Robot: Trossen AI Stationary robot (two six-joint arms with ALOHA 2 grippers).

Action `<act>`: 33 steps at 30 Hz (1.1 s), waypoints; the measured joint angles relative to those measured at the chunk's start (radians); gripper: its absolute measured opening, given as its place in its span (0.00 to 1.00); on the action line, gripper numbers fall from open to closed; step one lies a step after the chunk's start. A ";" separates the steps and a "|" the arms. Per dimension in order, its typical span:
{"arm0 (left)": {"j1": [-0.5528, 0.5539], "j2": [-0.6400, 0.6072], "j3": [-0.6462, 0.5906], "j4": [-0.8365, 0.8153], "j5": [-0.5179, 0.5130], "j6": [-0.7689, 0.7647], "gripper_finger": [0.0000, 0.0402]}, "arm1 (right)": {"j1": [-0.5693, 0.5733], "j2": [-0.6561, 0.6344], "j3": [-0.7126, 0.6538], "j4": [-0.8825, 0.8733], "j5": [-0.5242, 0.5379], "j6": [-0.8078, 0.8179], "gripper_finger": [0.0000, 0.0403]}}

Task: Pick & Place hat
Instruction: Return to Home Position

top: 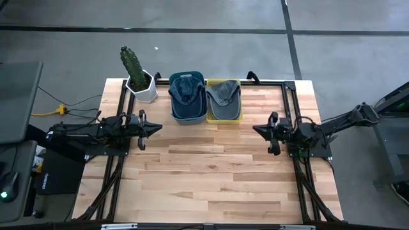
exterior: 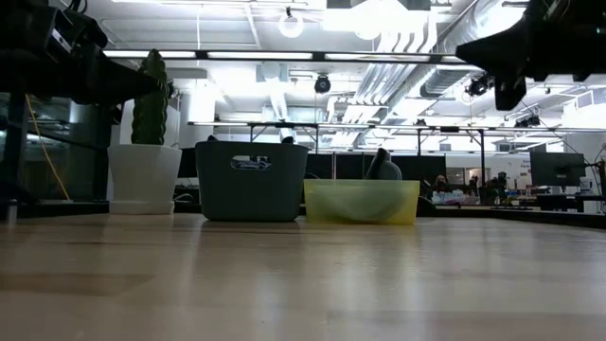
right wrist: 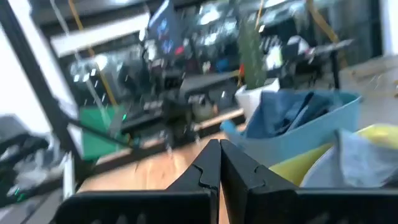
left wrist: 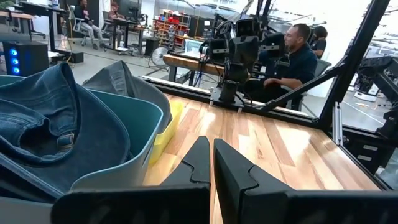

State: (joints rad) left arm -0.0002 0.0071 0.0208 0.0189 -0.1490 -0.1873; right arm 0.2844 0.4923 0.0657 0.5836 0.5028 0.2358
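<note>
Closed and empty, left gripper (top: pixel 158 126) and right gripper (top: pixel 255 130) hover clear of the binned blue cap (top: pixel 186 89) and gray cap (top: pixel 223 94).

In the low view, the blue bin (exterior: pixel 251 180) hides the blue cap (top: pixel 186 88) almost completely. Just beside the blue bin, the gray cap (exterior: pixel 383 168) shows only its top above the yellow bin (exterior: pixel 361 201).

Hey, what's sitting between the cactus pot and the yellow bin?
The blue bin, with a blue cap in it. The high view shows it in the row, cactus pot on one side, yellow bin close on the other.
</note>
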 joint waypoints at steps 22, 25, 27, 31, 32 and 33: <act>0.000 0.000 0.000 0.000 0.000 -0.001 0.00 | -0.003 -0.286 -0.056 -0.326 -0.114 -0.123 0.00; 0.000 0.000 0.000 0.000 0.001 -0.001 0.00 | -0.003 -0.324 -0.056 -0.397 -0.133 -0.141 0.00; 0.000 0.000 0.000 0.000 0.001 -0.001 0.00 | -0.003 -0.347 -0.056 -0.451 -0.152 -0.143 0.00; 0.000 0.000 0.000 0.000 0.001 -0.001 0.00 | -0.003 -0.376 -0.056 -0.515 -0.207 -0.147 0.00; 0.000 0.000 0.000 0.000 0.001 -0.001 0.00 | -0.004 -0.376 -0.056 -0.517 -0.224 -0.155 0.00; 0.000 0.000 0.000 0.000 0.001 -0.001 0.00 | -0.004 -0.376 -0.056 -0.522 -0.235 -0.165 0.00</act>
State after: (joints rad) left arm -0.0002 0.0070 0.0212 0.0185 -0.1482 -0.1879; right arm 0.2802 0.1166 0.0101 0.0615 0.2675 0.0712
